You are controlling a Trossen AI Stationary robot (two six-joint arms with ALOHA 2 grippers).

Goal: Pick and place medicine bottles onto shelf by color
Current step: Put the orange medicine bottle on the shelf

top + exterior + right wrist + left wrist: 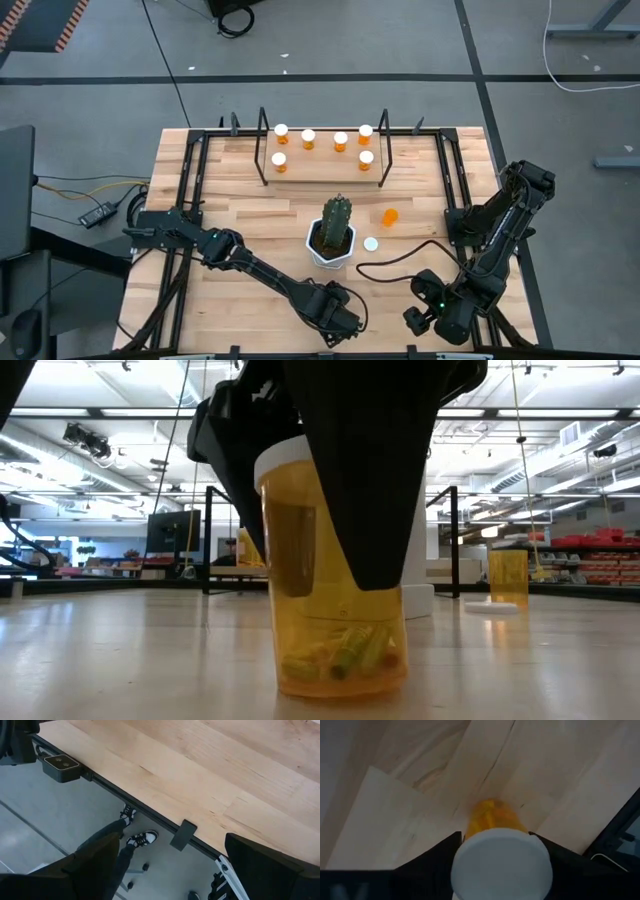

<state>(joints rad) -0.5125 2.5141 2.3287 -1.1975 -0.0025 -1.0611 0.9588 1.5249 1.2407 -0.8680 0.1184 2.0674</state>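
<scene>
No text, label, brand or number can be read anywhere. The orange bottle [335, 585] standing upright on the desk [120, 650] shows no printed label, and the far room behind it has no sign that is readable.

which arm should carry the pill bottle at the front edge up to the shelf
Left. The left gripper already straddles that upright pill bottle, fingers on both sides. The right gripper hangs open at the table's front right corner, over nothing.
</scene>
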